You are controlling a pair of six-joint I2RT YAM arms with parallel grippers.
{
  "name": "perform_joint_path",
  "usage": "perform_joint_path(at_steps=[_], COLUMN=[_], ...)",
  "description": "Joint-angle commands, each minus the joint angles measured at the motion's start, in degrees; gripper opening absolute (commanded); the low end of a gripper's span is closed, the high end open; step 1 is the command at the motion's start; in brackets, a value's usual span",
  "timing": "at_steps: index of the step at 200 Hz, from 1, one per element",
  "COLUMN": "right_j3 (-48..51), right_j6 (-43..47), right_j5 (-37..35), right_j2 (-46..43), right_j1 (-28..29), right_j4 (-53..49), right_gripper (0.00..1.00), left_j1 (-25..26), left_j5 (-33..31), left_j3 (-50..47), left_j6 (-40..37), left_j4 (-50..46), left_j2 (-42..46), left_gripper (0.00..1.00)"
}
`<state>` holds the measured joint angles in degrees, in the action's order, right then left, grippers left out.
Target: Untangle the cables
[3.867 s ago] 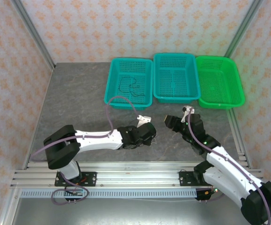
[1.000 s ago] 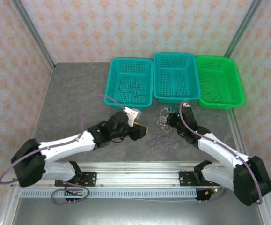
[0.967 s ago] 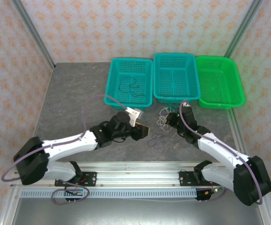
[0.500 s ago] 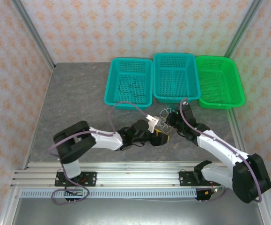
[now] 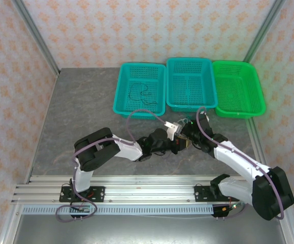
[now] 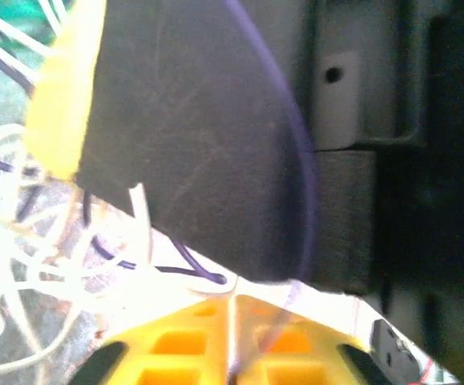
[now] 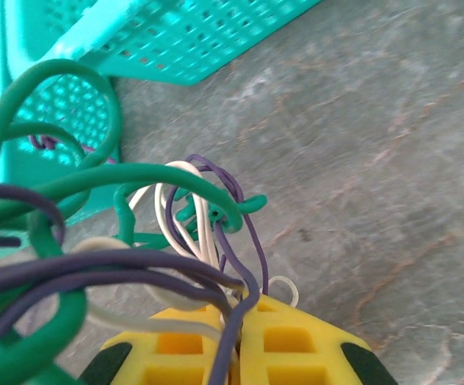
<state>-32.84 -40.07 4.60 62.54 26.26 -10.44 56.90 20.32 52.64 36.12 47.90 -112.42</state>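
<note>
1 cable clump [image 7: 175,200], pinched by left gripper [image 6: 232,341] and right gripper [image 7: 236,337]. 3 baskets [image 5: 189,60]; 1 black wire [image 5: 139,94] in leftmost.

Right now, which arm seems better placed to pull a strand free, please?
Left, probably: the left gripper pinches just a thin purple strand, while the right gripper clamps several cables and can anchor them.

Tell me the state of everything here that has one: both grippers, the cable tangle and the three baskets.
Left gripper, shut on the cables.
Right gripper, shut on a purple strand of the cables.
Cables, knotted, pinched by both grippers.
Left basket, upright, one black cable loose inside.
Middle basket, upright.
Green basket, upright.
</note>
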Motion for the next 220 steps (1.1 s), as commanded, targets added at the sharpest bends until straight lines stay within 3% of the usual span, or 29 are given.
perform_joint_path(at_steps=[1,31,60,74,121,163,220], right_j3=[-2.1,-2.1,-3.0,-2.9,-1.5,2.1,3.5], right_j6=[-2.2,-0.1,-0.9,-1.6,-3.3,-7.7,-14.9], right_j5=[-10.8,-17.5,-14.4,-12.3,-13.2,-18.4,-17.8], right_j2=[-1.6,0.5,4.9,8.4,10.7,5.6,-0.3], right_j1=[-1.0,-5.3,-7.5,-7.5,-7.6,-8.7,-21.2], right_j4=[-6.0,-7.9,-7.8,-6.6,-8.5,-10.9,-17.9], right_gripper=[0.00,0.00,0.08,0.13,0.18,0.12,0.08], left_j1=[-1.2,-3.9,-5.0,-5.4,-6.7,-12.5,-19.1], left_j5=[-1.9,-4.0,-13.7,-14.7,-20.4,-24.5,-25.0], left_j3=[-3.5,-13.6,-14.3,-14.0,-12.6,-11.8,-12.6], left_j6=[2.6,5.0,-0.3,-0.6,-1.6,0.6,1.3], left_j4=[2.3,0.8,-23.5,-28.2,-39.9,-51.5,-59.2], left_j2=[6.0,22.6,41.9,46.9,56.4,61.4,67.0], left_gripper=[0.00,0.00,0.00,0.00,0.00,0.00,0.00])
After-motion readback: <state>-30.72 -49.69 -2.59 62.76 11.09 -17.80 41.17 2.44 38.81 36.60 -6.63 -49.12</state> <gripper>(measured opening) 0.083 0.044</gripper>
